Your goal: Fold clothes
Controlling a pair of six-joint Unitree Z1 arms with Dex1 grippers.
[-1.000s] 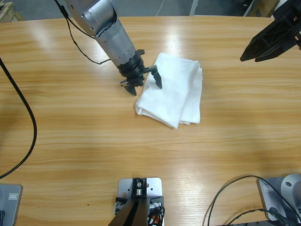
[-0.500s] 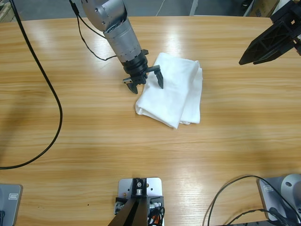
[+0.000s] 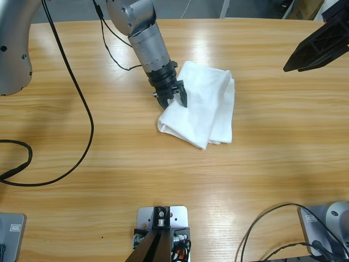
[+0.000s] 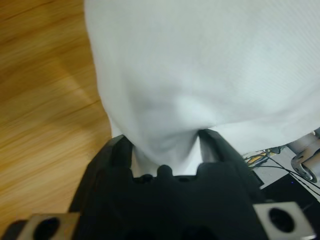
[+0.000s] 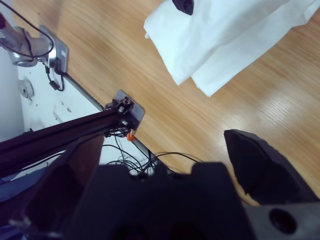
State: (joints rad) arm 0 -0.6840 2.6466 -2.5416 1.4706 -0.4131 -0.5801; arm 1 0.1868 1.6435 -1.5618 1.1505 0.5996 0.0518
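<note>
The clothes [image 3: 206, 106] are one white T-shirt, folded into a thick bundle just right of the table's middle. My left gripper [image 3: 172, 97] comes down from the upper left onto the bundle's left edge. In the left wrist view a bulge of the white cloth [image 4: 200, 65] is pinched between the two black jaws of this gripper [image 4: 166, 150]. My right gripper [image 3: 305, 54] hangs in the air at the upper right, well apart from the shirt. The right wrist view shows it [image 5: 165, 145] open and empty, with the shirt [image 5: 225, 30] far below.
A black cable [image 3: 82, 109] loops from the left arm across the left part of the wooden table [image 3: 109, 180]. A large silver elbow [image 3: 13, 49] fills the upper left corner. Bare wood lies in front of and to the right of the shirt.
The left gripper has slid right onto the shirt's left edge and its jaws have closed from wide apart onto the cloth. The right gripper has barely moved.
</note>
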